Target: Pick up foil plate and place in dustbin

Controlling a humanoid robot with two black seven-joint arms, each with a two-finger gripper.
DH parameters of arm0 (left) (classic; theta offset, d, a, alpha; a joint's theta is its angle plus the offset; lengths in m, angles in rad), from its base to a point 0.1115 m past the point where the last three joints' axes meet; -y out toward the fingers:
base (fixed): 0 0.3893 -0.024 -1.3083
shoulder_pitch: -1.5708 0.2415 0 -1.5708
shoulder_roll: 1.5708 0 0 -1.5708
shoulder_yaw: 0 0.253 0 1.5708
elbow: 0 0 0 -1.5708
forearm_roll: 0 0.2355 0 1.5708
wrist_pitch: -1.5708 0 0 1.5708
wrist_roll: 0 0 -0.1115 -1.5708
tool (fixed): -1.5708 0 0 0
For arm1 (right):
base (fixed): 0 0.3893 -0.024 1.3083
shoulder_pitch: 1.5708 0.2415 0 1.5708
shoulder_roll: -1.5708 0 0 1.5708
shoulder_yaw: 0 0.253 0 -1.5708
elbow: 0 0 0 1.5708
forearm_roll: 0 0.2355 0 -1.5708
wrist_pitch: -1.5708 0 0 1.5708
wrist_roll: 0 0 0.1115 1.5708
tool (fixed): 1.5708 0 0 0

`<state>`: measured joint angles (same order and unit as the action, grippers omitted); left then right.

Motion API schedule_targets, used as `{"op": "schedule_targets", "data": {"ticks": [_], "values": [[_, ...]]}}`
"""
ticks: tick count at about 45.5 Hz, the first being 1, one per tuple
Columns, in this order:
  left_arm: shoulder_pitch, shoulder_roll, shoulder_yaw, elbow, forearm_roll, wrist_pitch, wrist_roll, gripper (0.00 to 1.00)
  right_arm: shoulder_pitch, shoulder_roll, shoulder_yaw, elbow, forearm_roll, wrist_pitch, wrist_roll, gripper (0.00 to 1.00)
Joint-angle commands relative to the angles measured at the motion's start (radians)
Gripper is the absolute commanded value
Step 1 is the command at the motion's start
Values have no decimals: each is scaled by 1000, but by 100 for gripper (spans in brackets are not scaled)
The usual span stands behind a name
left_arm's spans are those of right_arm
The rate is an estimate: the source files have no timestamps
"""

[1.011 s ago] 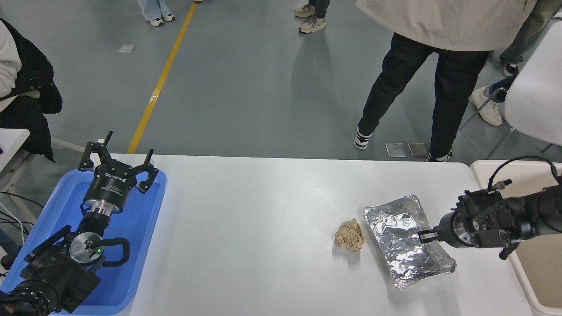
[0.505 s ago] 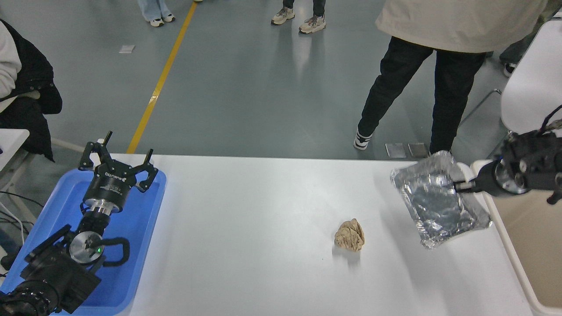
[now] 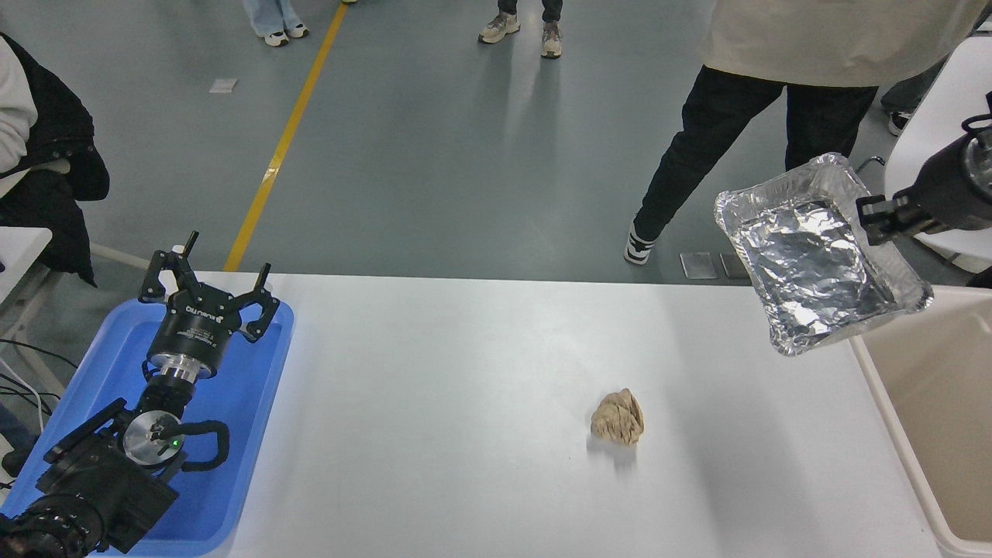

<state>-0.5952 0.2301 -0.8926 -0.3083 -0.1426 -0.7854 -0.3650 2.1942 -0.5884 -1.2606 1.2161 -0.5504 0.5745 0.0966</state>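
Head view shows me the right claw (image 3: 874, 219) pinched shut on the rolled rim of the shallow rectangular tray of crinkled silver foil, the foil plate (image 3: 821, 256), which now hangs in the air, tilted with its open face toward the camera. A second ago that plate lay flat on the white table (image 3: 465, 387) just beside the crumpled brown paper ball (image 3: 618, 417); half a second ago it was already off the surface, and it has since risen higher and swung toward the large beige plastic dustbin (image 3: 922, 403) at the table's right end. By my reading the pick is done and I am mid-carry: one corner of the plate overhangs the near rim of the dustbin, but most of it is over the table's end and the floor beyond, so I need to bring it further over the opening before letting go. The grip is on one thin edge, so the foil could bend or slip. A person (image 3: 775, 93) in a pale coat and dark trousers stands close behind the plate, near my arm's path. The left claw (image 3: 205, 283) is parked with its fingers spread over the shallow blue plastic tray (image 3: 232, 434), well apart from the dustbin.
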Motion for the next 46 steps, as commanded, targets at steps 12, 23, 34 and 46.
{"op": "schedule_targets", "data": {"ticks": [12,23,34,46], "values": [[0,0,0,0,0,0,0,100,68,-11,-3,25,-13,41,0,0],[0,0,0,0,0,0,0,100,-5,-45,-5,-26,-22,-1,-5,0],[0,0,0,0,0,0,0,100,-206,-103,-8,-211,-20,-85,-11,0],[0,0,0,0,0,0,0,100,-554,-108,12,-587,3,-159,-14,0]]}}
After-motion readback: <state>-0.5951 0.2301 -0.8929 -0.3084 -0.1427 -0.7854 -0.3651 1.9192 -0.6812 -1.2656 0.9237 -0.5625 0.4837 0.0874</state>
